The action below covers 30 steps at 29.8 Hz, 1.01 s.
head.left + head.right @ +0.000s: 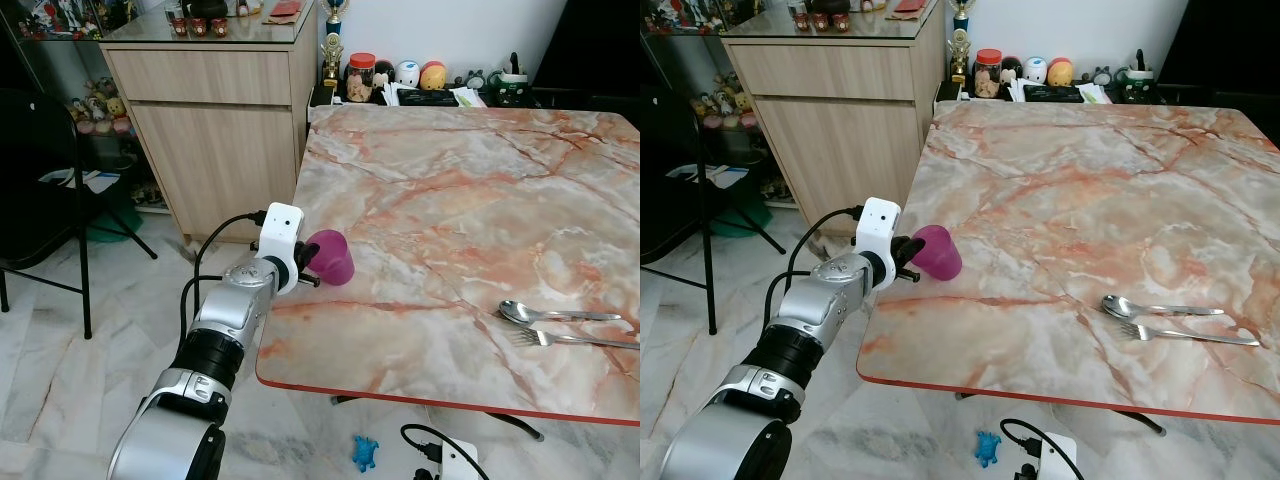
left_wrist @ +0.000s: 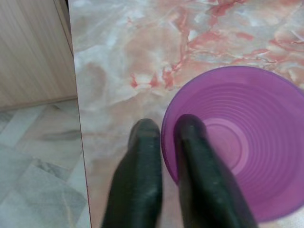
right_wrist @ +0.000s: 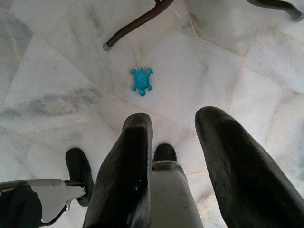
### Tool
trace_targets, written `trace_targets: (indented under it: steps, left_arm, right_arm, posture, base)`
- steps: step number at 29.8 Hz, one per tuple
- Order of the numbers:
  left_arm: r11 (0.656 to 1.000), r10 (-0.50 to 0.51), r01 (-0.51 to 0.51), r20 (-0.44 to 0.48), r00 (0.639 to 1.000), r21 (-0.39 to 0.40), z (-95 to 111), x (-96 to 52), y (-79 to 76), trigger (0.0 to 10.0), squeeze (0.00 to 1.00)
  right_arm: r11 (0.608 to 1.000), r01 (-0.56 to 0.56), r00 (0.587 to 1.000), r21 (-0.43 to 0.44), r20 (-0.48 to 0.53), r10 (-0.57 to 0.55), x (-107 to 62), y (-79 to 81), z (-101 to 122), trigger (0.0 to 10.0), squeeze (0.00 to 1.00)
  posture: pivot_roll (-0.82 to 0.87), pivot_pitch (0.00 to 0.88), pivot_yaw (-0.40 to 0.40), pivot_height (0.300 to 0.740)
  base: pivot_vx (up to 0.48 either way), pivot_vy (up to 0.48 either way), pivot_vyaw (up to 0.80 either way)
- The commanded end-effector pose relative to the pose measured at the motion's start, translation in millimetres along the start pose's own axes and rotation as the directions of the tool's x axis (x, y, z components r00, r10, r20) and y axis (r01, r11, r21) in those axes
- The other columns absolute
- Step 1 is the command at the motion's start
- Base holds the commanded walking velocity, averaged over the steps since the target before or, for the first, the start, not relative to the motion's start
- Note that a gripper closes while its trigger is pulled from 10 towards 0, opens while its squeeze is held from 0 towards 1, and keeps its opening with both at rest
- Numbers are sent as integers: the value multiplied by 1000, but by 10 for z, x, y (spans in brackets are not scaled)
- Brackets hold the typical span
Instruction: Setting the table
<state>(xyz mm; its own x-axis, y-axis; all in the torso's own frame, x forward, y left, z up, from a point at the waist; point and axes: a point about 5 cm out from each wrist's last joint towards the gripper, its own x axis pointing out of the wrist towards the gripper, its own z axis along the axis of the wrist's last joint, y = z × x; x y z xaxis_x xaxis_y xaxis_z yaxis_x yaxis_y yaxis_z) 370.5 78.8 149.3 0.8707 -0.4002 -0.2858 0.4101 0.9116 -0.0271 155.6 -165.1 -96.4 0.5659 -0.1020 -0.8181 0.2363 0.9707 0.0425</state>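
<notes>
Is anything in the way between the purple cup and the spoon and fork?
Nothing visible is. The left gripper pinches the cup's rim, one finger inside and one outside, near the table's left edge. Only bare marble lies between the cup and the spoon and fork near the right side.

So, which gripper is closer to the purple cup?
The left. The left gripper pinches the rim of the purple cup at the table's edge; the right gripper hangs open over the floor.
</notes>
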Motion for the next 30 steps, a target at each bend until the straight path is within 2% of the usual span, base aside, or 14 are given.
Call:
trace_targets:
  steps: [1,6,12,13,14,15,16,17,18,19,21,24,27,30]
  left_arm:
    - [1000,-1,2,-34,999,13,-79,-15,26,0,0]
    - [1000,-17,17,-39,999,4,-98,-20,19,0,0]
    - [998,-16,15,-14,1000,-55,-119,-44,43,0,0]
    - [996,-4,6,26,1000,-92,-102,-63,79,0,0]
    - [996,-4,6,26,1000,-92,-102,-63,79,0,0]
    - [992,6,6,90,996,-129,-55,-85,109,0,0]
    - [992,6,6,90,996,-129,-55,-85,109,0,0]
    - [988,25,1,168,985,-155,17,-116,143,0,0]
    - [988,25,1,168,985,-155,17,-116,143,0,0]
    - [986,47,-11,217,975,-165,60,-144,175,10000,0]
    - [979,131,-65,357,925,-192,129,-298,325,10000,0]
    - [975,196,-135,403,894,-176,63,-440,457,10000,0]
    - [968,231,-163,425,875,-190,27,-510,516,10000,0]
    - [965,260,-238,481,837,-108,-44,-661,579,10000,0]
  right_arm:
    - [1000,5,1000,13,-8,-5,-3,-1,-16,10000,0]
    - [1000,7,1000,15,-9,-7,-3,-4,-18,10000,0]
    - [1000,7,1000,14,-9,-7,-4,-7,-20,10000,0]
    - [1000,7,1000,13,-9,-7,-3,-9,-19,10000,0]
    - [1000,7,1000,13,-9,-7,-3,-9,-19,10000,0]
    - [1000,7,1000,12,-9,-7,-3,-9,-19,10000,0]
    - [1000,7,1000,12,-9,-7,-3,-9,-19,10000,0]
    - [1000,7,1000,12,-8,-7,-3,-10,-18,10000,0]
    - [1000,7,1000,12,-8,-7,-3,-10,-18,10000,0]
    - [1000,8,1000,12,-7,-8,-3,-11,-17,10000,0]
    - [1000,11,1000,10,-5,-11,-4,-16,-16,10000,0]
    - [1000,13,1000,11,-3,-13,-4,-21,-15,10000,0]
    - [1000,13,1000,12,0,-13,-4,-24,-13,10000,0]
    - [1000,14,1000,13,3,-14,-5,-31,-10,10000,0]
  posture:
    - [78,0,11,740]
    - [78,0,10,740]
    - [78,0,8,740]
    - [79,0,7,740]
    - [79,0,7,740]
    - [78,0,8,740]
    - [78,0,8,740]
    - [77,0,7,740]
    - [77,0,7,740]
    - [78,0,6,740]
    - [80,0,4,740]
    - [78,0,3,740]
    - [78,0,2,740]
    - [77,0,-2,740]
  base:
    - [0,0,0]
    - [0,0,0]
    - [0,0,0]
    - [0,0,0]
    - [0,0,0]
    - [0,0,0]
    - [0,0,0]
    - [0,0,0]
    - [0,0,0]
    - [0,0,0]
    - [0,0,0]
    - [0,0,0]
    - [0,0,0]
    - [0,0,0]
